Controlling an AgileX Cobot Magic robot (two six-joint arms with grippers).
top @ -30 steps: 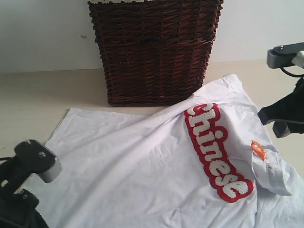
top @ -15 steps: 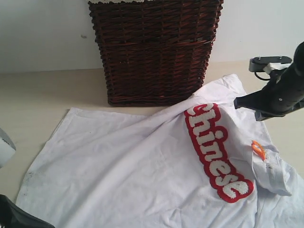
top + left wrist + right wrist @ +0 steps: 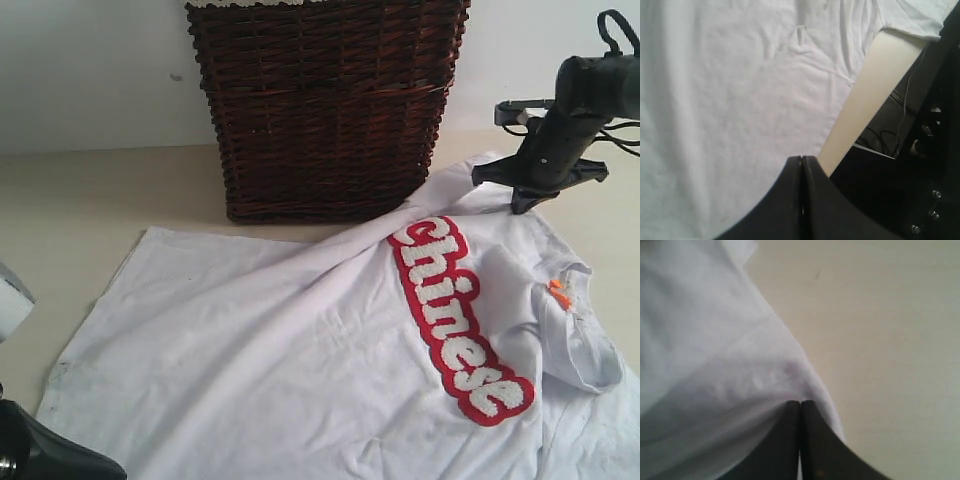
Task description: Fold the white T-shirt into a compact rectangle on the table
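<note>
Shirt (image 3: 300, 340) stretches diagonally from the right gripper (image 3: 800, 402), clamped on its far edge, to its near hem, with the closed left gripper (image 3: 802, 160) empty above it.

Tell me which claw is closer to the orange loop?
Right. The right gripper pinches the shirt near the orange loop; the left gripper is far across the shirt.
</note>
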